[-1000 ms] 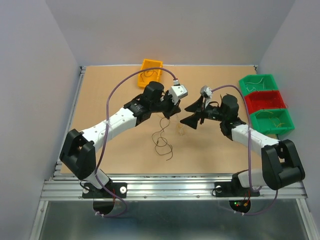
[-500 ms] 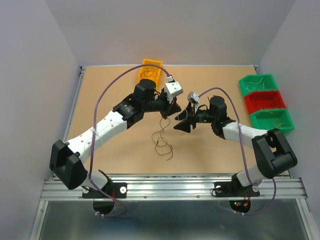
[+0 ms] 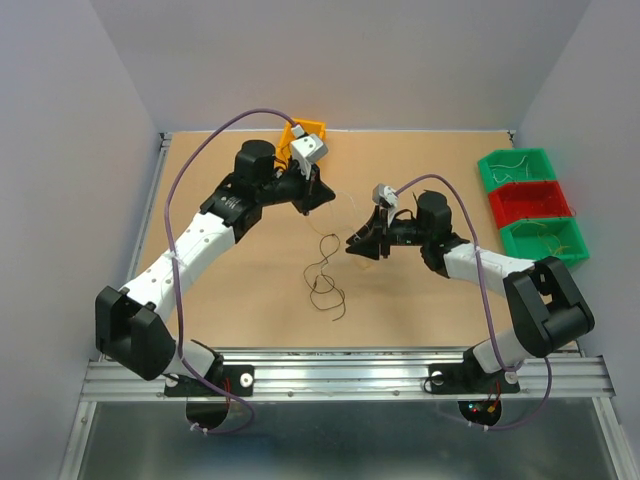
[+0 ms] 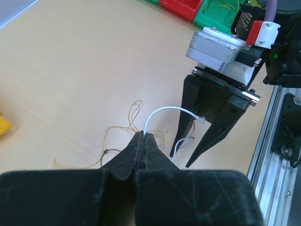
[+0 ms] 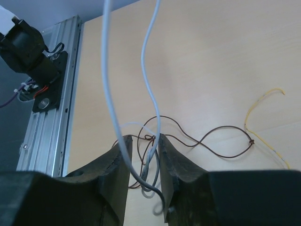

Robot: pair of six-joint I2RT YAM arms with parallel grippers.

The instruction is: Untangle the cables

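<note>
My left gripper (image 4: 143,136) is shut on a whitish cable (image 4: 164,109) that arches up from its tips toward my right gripper (image 4: 182,155). The right gripper (image 5: 144,137) has its jaws a little apart, with loops of the whitish cable (image 5: 109,84) hanging between them. Below on the table lie a dark brown cable (image 5: 221,141) and a tan-yellow cable (image 5: 263,101), knotted together. From above, the left gripper (image 3: 316,196) is raised near the back and the right gripper (image 3: 358,245) sits mid-table, with the brown cable (image 3: 322,285) in front of them.
An orange bin (image 3: 305,132) stands at the back behind the left wrist. Two green bins (image 3: 515,165) (image 3: 545,240) and a red bin (image 3: 530,203) line the right edge, with wires in the green ones. The aluminium rail (image 5: 42,117) runs along the near edge.
The left arm has pulled back and to the left, lifting the whitish cable. The right gripper has moved left and its jaws have narrowed around that cable's loops.
</note>
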